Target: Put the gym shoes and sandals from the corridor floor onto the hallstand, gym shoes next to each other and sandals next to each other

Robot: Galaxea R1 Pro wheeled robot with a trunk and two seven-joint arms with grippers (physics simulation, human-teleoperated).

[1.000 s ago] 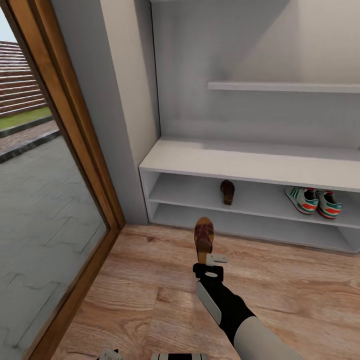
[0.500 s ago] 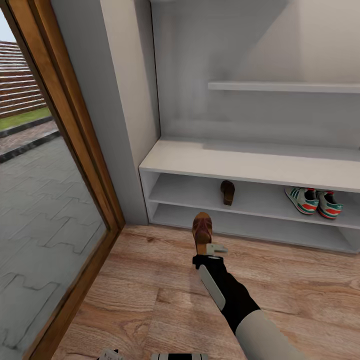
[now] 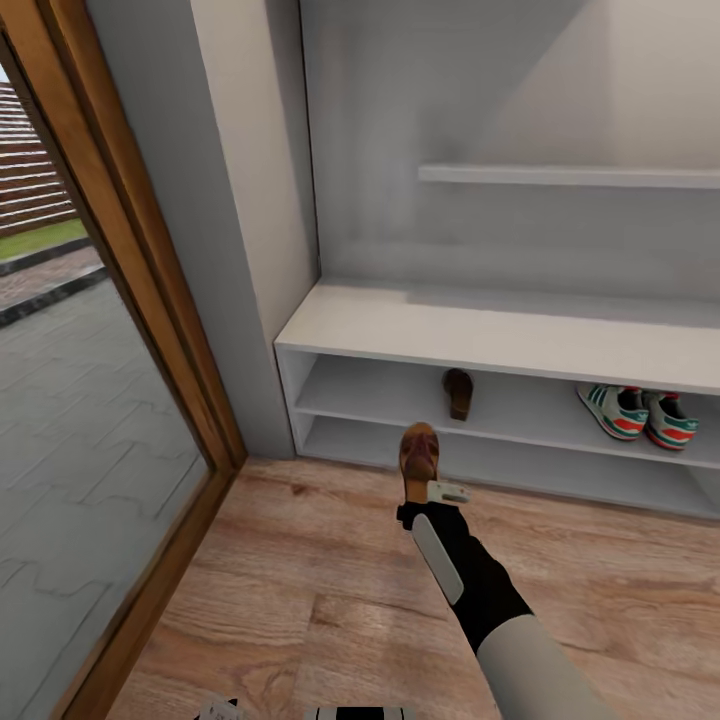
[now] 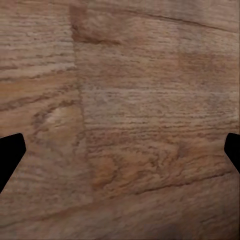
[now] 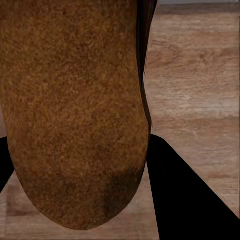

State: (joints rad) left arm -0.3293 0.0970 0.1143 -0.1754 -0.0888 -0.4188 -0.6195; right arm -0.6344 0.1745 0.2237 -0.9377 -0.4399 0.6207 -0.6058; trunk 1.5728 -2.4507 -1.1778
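My right gripper point(image 3: 428, 489) is shut on the heel end of a dark brown sandal point(image 3: 419, 455) and holds it above the corridor floor point(image 3: 300, 560), just in front of the hallstand point(image 3: 480, 335). In the right wrist view the sandal point(image 5: 75, 100) sits between the black fingers point(image 5: 185, 200). The other sandal point(image 3: 459, 392) lies on the hallstand's middle shelf. Both gym shoes point(image 3: 615, 410) point(image 3: 670, 420) stand side by side further right on that shelf. My left gripper point(image 4: 120, 155) is open over bare floor planks.
A glass door with a wooden frame point(image 3: 150, 300) runs along the left. A grey wall corner point(image 3: 250, 250) meets the hallstand's left end. A floating shelf point(image 3: 570, 175) juts from the back panel above the bench top.
My right arm has carried the held sandal forward, closer to the hallstand's lower shelves. The head view has shifted slightly.
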